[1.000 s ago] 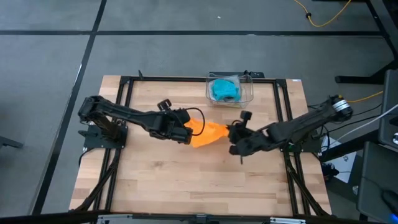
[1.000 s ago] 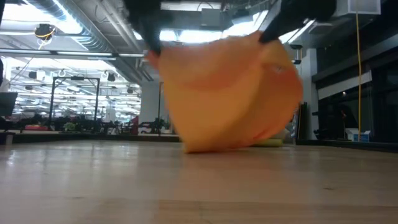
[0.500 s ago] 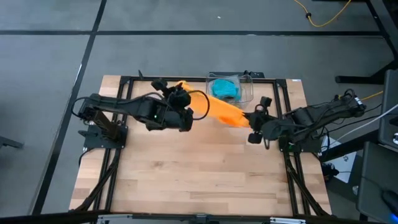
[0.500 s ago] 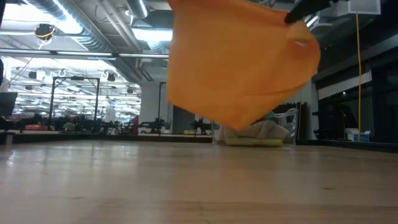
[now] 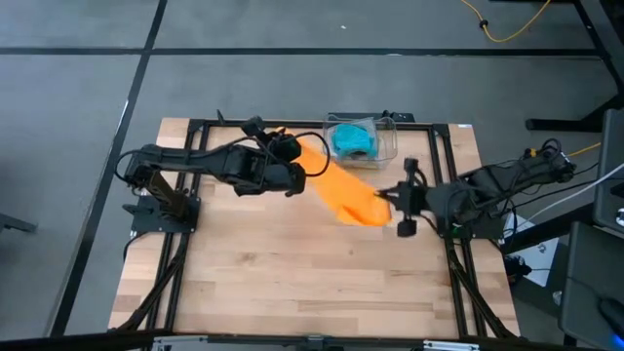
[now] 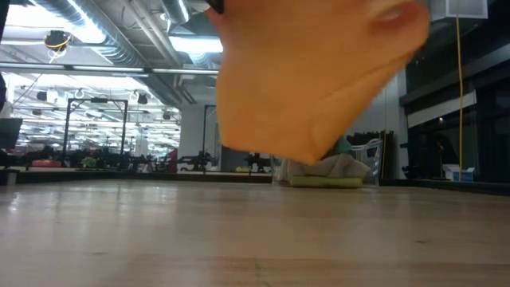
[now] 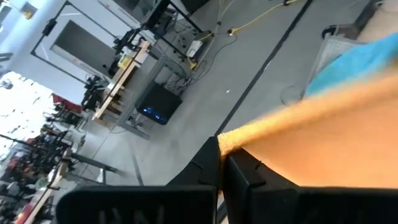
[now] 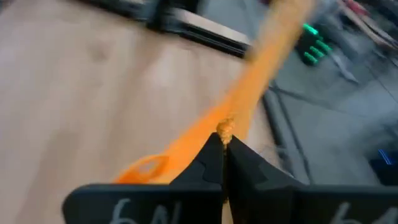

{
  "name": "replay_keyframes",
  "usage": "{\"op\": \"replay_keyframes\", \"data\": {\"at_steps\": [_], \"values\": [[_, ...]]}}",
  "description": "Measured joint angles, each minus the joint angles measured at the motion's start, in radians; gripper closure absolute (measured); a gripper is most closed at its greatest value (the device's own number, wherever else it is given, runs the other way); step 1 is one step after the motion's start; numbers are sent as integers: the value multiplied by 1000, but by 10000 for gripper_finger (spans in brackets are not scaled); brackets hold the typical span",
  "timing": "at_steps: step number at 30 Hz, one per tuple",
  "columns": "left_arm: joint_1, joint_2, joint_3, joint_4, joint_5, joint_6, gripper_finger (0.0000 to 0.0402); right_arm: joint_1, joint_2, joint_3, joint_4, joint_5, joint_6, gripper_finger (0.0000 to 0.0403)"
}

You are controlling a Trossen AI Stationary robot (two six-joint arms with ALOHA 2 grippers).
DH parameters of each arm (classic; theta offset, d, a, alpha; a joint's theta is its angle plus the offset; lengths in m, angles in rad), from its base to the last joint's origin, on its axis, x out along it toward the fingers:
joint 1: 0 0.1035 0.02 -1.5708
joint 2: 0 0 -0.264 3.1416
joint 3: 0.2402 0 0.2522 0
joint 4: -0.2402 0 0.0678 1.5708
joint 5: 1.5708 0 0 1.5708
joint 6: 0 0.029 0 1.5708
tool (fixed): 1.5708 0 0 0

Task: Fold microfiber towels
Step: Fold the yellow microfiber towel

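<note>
The orange towel (image 5: 341, 185) is stretched in the air between my two grippers, above the table's middle; in the low view (image 6: 311, 80) it hangs clear of the table. My left gripper (image 5: 300, 156) is shut on its far-left end, my right gripper (image 5: 388, 207) on its near-right end. A teal towel (image 5: 351, 141) lies in the clear plastic bin (image 5: 386, 146) at the far edge. A lime green towel (image 6: 327, 182) lies low in the bin. The grey towel is in the bin too. My left gripper pinches the orange towel's corner (image 7: 227, 142) between its two shut fingers. The towel runs away from the fingers, spread and lifted clear of the table. My right gripper pinches the towel's opposite corner (image 8: 224, 130) between its two shut fingers. The cloth runs off from them in a taut band, clear of the table.
The clear bin stands at the table's far edge, just beyond the lifted towel. A black frame (image 5: 195, 136) runs around the wooden table top (image 5: 292, 283), whose near half is bare wood.
Both grippers have risen with the orange towel and moved apart. The towel, bunched with its bottom on the table a second ago, is lifted clear and drawn out into a spread sheet. My left gripper went toward the far edge, my right toward the right edge.
</note>
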Motion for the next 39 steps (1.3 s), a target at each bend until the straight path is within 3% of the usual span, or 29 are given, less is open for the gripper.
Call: {"op": "replay_keyframes", "data": {"at_steps": [2,8,9,12,13,14,15,18,19,20,21,23,25,26,27,28,29,32,33,35,39], "values": [[2,0,0,1,6,0,401,0,-2,-1,8,-30,-37,399],[13,0,0,1,-1,-1,401,-21,-3,0,-48,248,-48,399],[13,0,0,1,-1,-1,401,-25,-5,1,-64,229,-38,399],[12,7,0,8,17,0,401,-44,-10,0,-85,-211,-110,401],[10,10,0,12,31,0,401,-47,-8,0,-59,-291,-108,401],[9,11,-1,10,31,0,401,-48,-6,1,-36,-279,-78,401],[9,10,-2,4,25,0,401,-48,-7,1,-25,-169,-27,401],[17,5,-2,11,1,-1,401,-45,-8,0,-12,374,170,401],[16,5,-2,12,4,-1,401,-46,-10,0,-19,447,177,401],[14,6,-2,12,9,-1,401,-47,-11,1,-16,417,167,401],[11,6,-2,12,17,0,401,-47,-13,1,-11,273,137,401],[12,6,-2,13,28,3,401,-53,-20,0,-11,-274,50,401],[10,11,-1,42,85,5,401,-71,-8,3,27,-699,-21,402],[8,13,-2,40,107,9,401,-75,-6,4,33,-814,-30,402],[6,13,-2,50,134,11,401,-69,-6,2,33,-823,-2,402],[8,11,-1,74,151,11,401,-62,-6,2,35,-742,55,402],[16,9,0,84,150,14,401,-58,-7,6,10,-594,113,402],[22,8,0,112,124,52,402,-64,-13,12,-138,-40,259,402],[19,9,0,112,124,55,402,-73,-12,12,-173,78,289,402],[16,13,0,109,130,58,402,-90,-12,10,-225,140,299,402],[45,13,0,111,129,83,402,-110,-10,10,-216,13,195,402]]}}
